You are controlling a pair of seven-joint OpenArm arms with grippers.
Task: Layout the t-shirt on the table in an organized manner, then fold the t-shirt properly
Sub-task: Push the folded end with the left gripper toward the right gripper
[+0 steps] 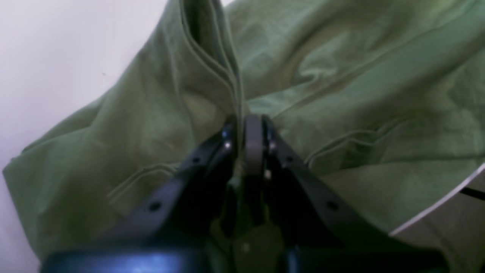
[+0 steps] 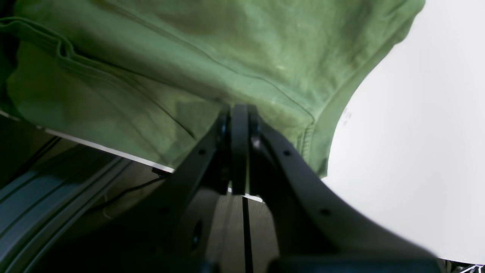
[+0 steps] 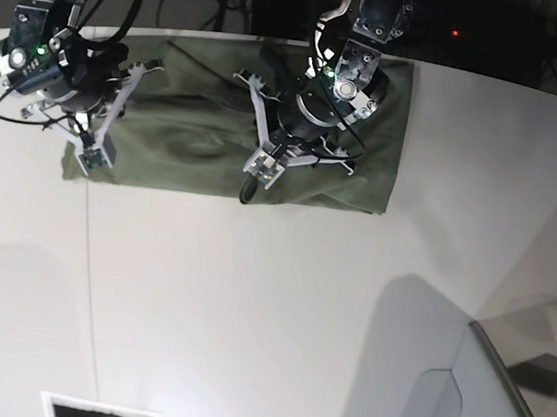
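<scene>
Bench: white, bare across the near part.
T-shirt: olive green, spread in a wide band at the far edge of the bench.
Right fingers: closed tight, empty above the t-shirt.
Left fingers: closed, pinching a raised fold of t-shirt cloth mid-garment.

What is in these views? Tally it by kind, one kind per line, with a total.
T-shirt, olive green: 1
White table: 1
Robot pincers, both shut, only the left one on the t-shirt: 2, the left pincer and the right pincer
Grey angled panel at the near corner: 1
Total: 5
</scene>
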